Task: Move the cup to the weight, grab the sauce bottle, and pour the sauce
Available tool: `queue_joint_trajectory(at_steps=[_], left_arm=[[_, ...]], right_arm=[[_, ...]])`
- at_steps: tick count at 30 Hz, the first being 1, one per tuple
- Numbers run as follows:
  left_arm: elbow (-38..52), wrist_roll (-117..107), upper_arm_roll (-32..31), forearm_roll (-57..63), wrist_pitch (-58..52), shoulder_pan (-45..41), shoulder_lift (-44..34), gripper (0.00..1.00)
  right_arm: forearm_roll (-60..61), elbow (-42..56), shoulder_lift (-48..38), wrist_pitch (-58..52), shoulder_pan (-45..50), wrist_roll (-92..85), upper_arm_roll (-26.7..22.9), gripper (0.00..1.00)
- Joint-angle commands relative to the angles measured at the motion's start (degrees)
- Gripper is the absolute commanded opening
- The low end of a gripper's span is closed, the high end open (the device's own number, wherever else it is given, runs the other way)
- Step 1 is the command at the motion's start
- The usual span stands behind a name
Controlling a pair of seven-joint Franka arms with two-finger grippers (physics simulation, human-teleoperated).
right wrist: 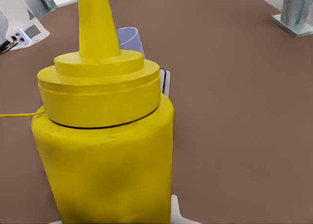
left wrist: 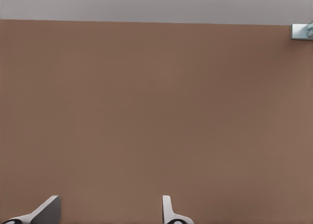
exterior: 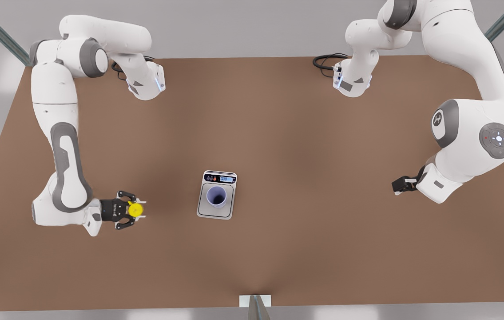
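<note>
The lavender-blue cup (exterior: 216,197) stands upright in the middle of the weight (exterior: 204,211), a silver scale at the table's centre. At the front view's left, my right gripper (exterior: 132,209) is shut on the yellow sauce bottle (exterior: 136,209), which stands upright with its nozzle pointing up. The right wrist view has the sauce bottle (right wrist: 105,150) close up, with the cup (right wrist: 128,38) and an edge of the weight (right wrist: 165,82) behind it. My left gripper (exterior: 399,184) waits open near the front view's right, its fingertips (left wrist: 46,212) apart over bare table.
The brown table (exterior: 305,146) spreads wide between the arms. Black cables (exterior: 327,60) lie at the back edge by the arm bases. A small metal bracket (exterior: 255,301) sits at the front edge, the same kind of bracket (left wrist: 301,31) showing in the left wrist view.
</note>
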Motion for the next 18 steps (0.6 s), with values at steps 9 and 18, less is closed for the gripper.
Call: queue_joint_trajectory(at_steps=[9,18], left_arm=[[0.0,0.0,0.0,0.03,0.0,0.0,-0.09,1.0],[0.0,0.18,0.0,0.03,0.18,0.0,0.0,1.0]], right_arm=[[16.78,0.11,6.31,-1.88,-3.65,-22.42,-0.11,0.58],[15.03,-0.51,6.66,-1.18,-3.39,-17.58,-3.1,0.58]])
